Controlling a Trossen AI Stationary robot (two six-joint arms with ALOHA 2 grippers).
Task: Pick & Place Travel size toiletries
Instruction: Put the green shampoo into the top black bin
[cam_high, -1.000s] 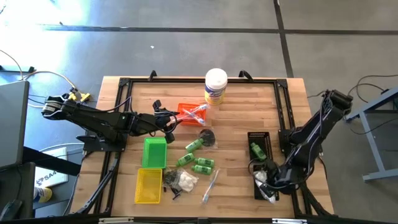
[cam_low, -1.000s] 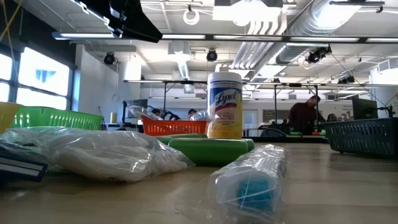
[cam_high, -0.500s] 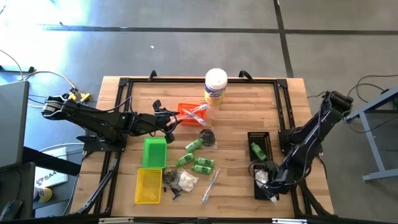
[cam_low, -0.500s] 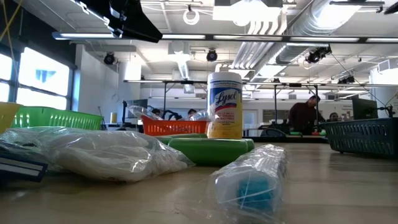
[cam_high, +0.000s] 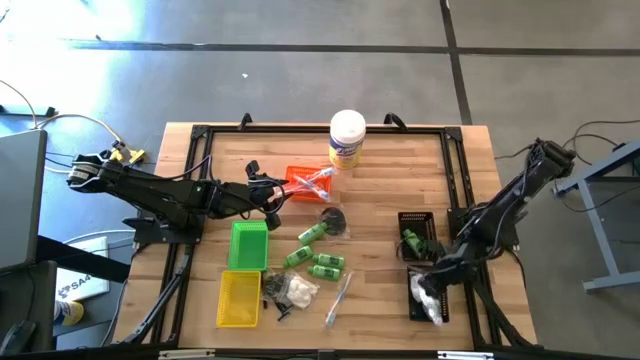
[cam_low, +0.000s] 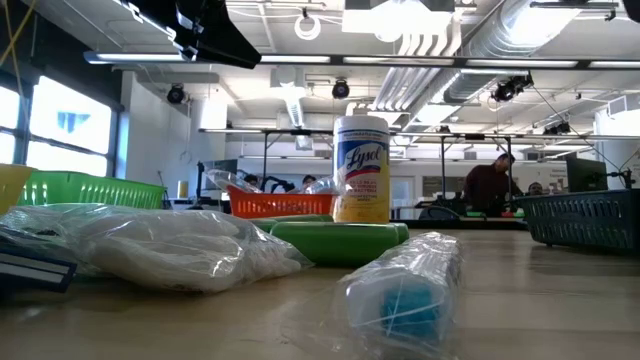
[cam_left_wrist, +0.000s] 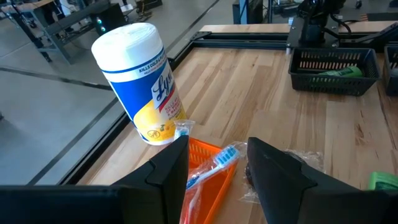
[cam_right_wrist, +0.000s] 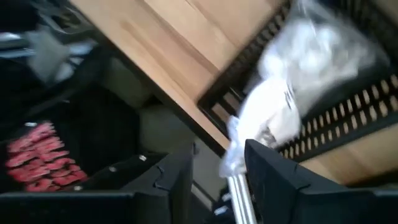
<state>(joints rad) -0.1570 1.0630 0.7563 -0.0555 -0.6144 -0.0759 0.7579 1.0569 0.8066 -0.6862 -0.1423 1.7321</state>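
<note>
Travel size toiletries lie mid-table: green bottles (cam_high: 316, 233) (cam_high: 327, 265), a bag of white fluff (cam_high: 297, 290) and a clear-wrapped stick (cam_high: 338, 298). Wrapped toothbrushes (cam_left_wrist: 214, 165) rest in the orange tray (cam_high: 305, 183). The far black tray (cam_high: 420, 225) on the right holds a green bottle (cam_high: 410, 240) and the near one a white bag (cam_right_wrist: 292, 81), one end of which hangs over the tray's rim. My right gripper (cam_right_wrist: 214, 180) hovers open above that end of the tray. My left gripper (cam_left_wrist: 217, 168) stands open over the orange tray.
A white canister with a yellow label (cam_high: 346, 138) stands at the far middle, behind the orange tray. A green tray (cam_high: 248, 245) and a yellow tray (cam_high: 239, 298) sit near the left. A black frame (cam_high: 200, 135) runs round the tabletop. People show in the room behind (cam_low: 490, 185).
My right gripper has risen from the near black tray and drawn back toward the far edge. The white bag stays lying in the tray. My left arm has kept still.
</note>
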